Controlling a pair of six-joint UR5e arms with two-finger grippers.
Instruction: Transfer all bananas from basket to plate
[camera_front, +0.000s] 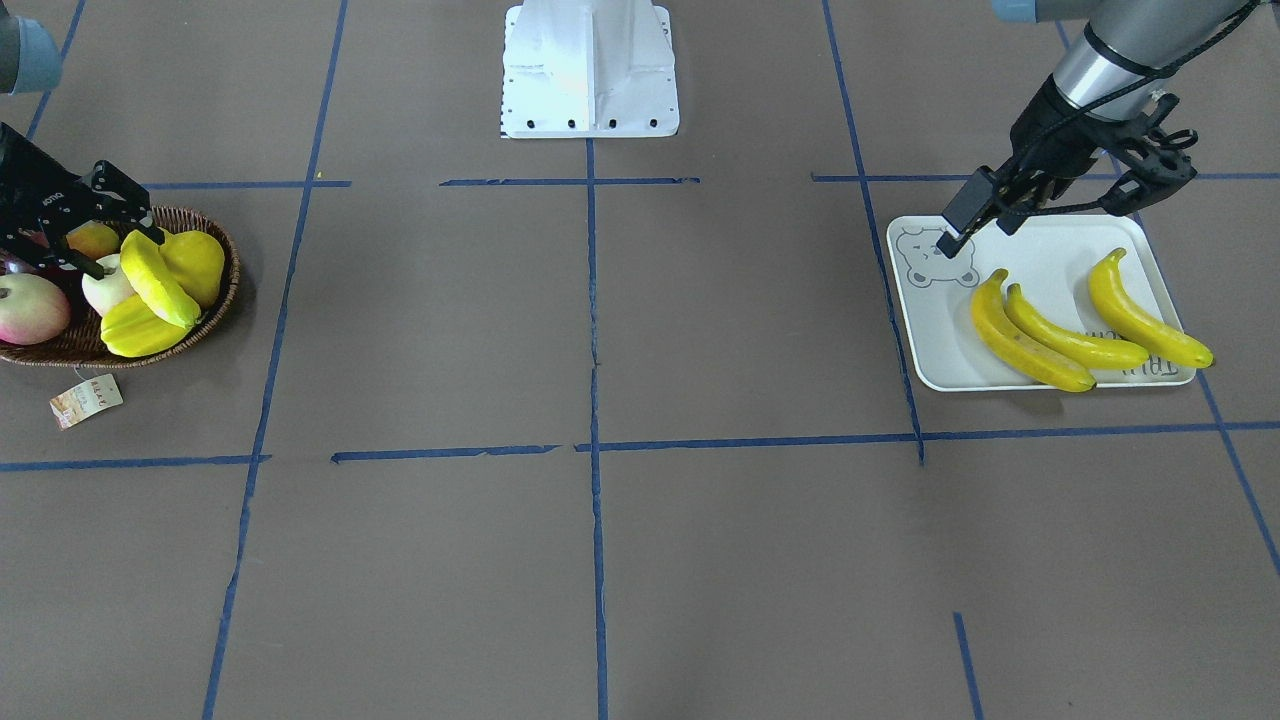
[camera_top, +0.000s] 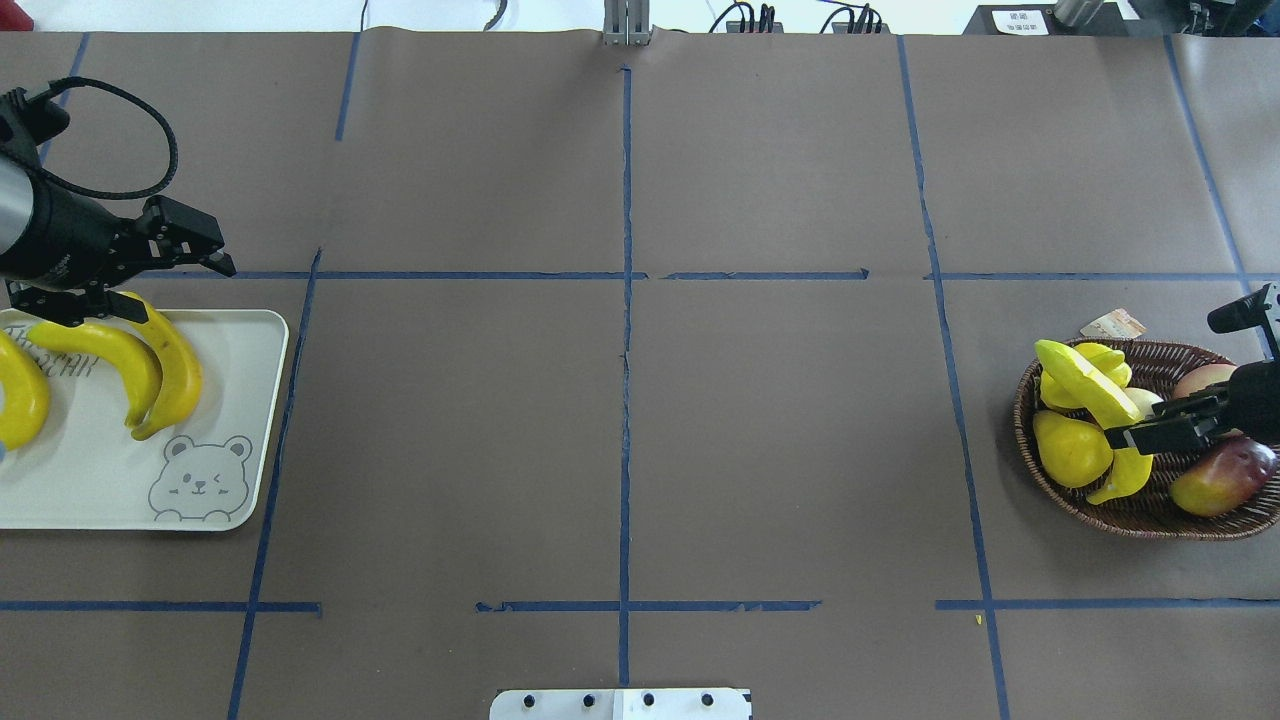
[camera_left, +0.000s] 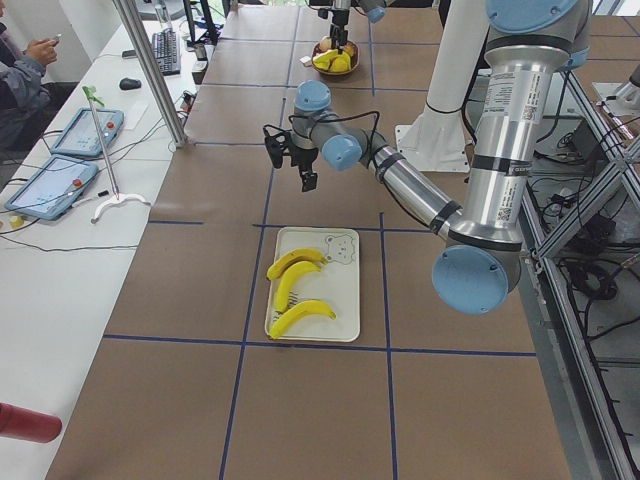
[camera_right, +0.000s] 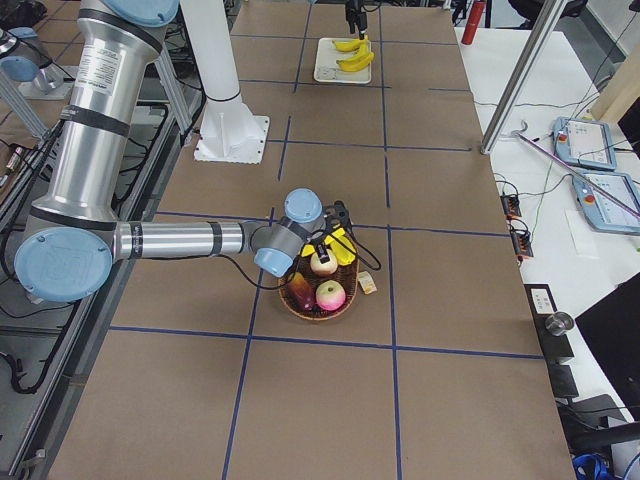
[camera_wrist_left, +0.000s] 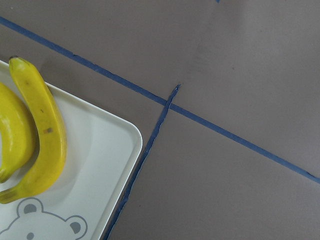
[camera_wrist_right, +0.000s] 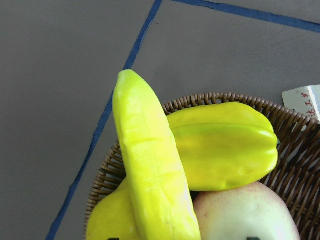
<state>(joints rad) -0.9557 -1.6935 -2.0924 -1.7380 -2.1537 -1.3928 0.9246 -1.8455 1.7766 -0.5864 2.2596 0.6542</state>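
Three bananas (camera_front: 1075, 340) lie side by side on the pale bear-print plate (camera_front: 1040, 250), which also shows in the overhead view (camera_top: 100, 480). A fourth, paler yellow banana (camera_front: 160, 280) lies slanted on top of the fruit in the wicker basket (camera_front: 225, 290), its tip over the rim (camera_wrist_right: 127, 75). My right gripper (camera_front: 125, 255) is open inside the basket, with its fingers apart on either side of that banana's near end. My left gripper (camera_front: 985, 225) is open and empty, hovering high by the plate's edge nearest the table's middle, next to the bananas' tips.
The basket also holds a yellow pear (camera_front: 195, 265), a ridged yellow-green fruit (camera_front: 135, 330) and apples (camera_front: 30, 310). Its paper tag (camera_front: 88, 398) lies on the table beside it. The robot's white base (camera_front: 590, 70) stands at the table's middle edge.
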